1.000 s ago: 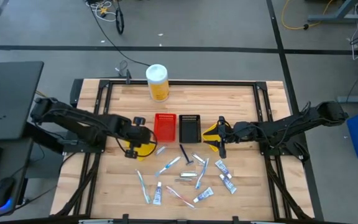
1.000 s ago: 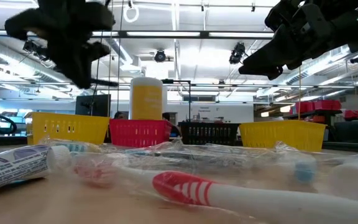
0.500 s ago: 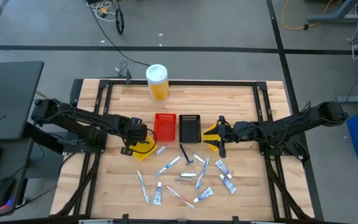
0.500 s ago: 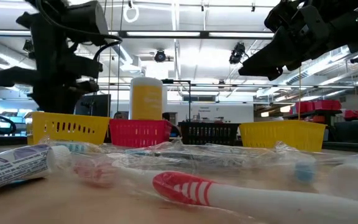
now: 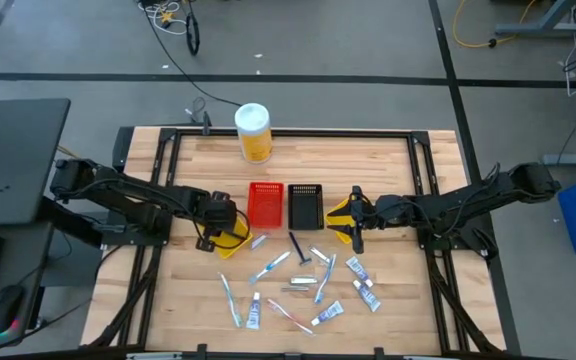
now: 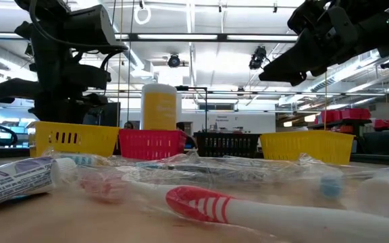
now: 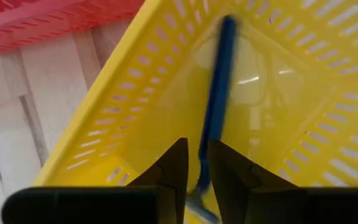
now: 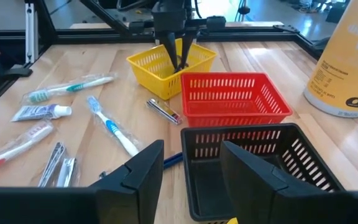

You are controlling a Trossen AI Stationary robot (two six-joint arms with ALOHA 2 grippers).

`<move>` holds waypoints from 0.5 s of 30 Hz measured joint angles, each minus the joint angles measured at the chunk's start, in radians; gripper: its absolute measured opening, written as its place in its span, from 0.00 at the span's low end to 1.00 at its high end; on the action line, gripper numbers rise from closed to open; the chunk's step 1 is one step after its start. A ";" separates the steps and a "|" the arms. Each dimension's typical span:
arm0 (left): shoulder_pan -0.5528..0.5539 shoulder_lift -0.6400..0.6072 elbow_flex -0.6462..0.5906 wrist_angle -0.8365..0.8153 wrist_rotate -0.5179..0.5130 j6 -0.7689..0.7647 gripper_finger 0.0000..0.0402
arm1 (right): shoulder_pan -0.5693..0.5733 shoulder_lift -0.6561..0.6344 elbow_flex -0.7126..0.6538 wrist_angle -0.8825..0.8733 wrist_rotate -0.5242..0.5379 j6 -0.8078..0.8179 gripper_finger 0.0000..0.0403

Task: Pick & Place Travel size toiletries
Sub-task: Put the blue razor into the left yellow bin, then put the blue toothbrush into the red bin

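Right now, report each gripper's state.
Left gripper: shut on a slim blue razor, down in the yellow slotted plastic bin.
Right gripper: open, empty.

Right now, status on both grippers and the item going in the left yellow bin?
Left gripper down in the left yellow bin, fingers pinching a blue razor. Right gripper open, idle over the right yellow bin. Remaining toiletries scattered in front, nothing blocking.

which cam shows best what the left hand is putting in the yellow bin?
Left wrist view: a blue razor stands between the left hand's fingers, inside the yellow bin. High view shows only the arm over the bin. Right wrist view shows the hand dipping in, item unclear. Low view hides it.
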 joint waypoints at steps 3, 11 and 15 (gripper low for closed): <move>0.000 0.000 0.000 0.000 0.000 -0.002 0.18 | 0.000 0.000 0.000 0.000 0.000 0.000 0.41; 0.000 0.000 0.013 -0.006 -0.008 -0.002 0.18 | 0.000 0.000 0.000 0.000 0.000 0.000 0.41; 0.000 0.000 0.066 -0.011 -0.008 -0.002 0.18 | 0.000 0.000 0.000 0.000 0.000 0.000 0.40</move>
